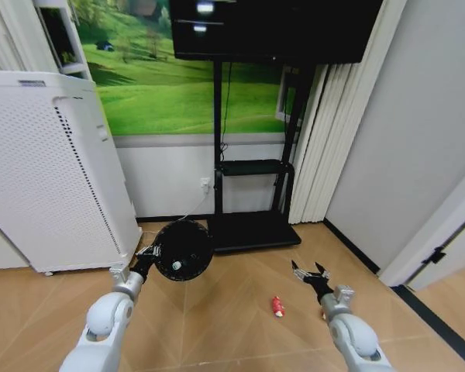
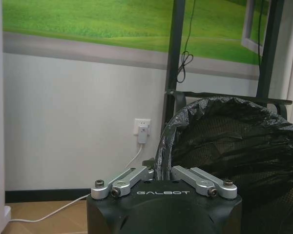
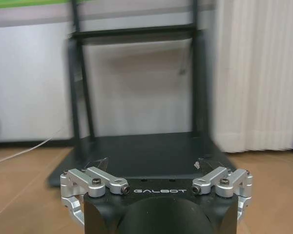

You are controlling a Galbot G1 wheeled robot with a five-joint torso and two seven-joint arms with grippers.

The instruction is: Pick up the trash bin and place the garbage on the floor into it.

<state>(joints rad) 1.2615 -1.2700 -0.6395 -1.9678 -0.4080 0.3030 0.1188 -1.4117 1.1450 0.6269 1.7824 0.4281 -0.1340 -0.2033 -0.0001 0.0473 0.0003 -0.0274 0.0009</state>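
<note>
My left gripper (image 1: 147, 254) is shut on the rim of the trash bin (image 1: 183, 250), a small black mesh wastebasket held off the floor and tipped so its mouth faces me. In the left wrist view the gripper (image 2: 158, 168) clamps the rim, and the bin (image 2: 234, 146) is lined with a black bag. A small pale item (image 1: 176, 265) shows inside it. One piece of garbage (image 1: 277, 306), red and white, lies on the wood floor between my arms. My right gripper (image 1: 310, 273) hovers open to the right of that piece, with nothing between its fingers (image 3: 151, 163).
A tall white perforated appliance (image 1: 46, 170) stands at the left. The black TV stand (image 1: 252, 229) with its flat base sits straight ahead against the wall. A cable runs to a wall outlet (image 2: 143, 127). White curtains (image 1: 325, 139) and a grey wall close the right.
</note>
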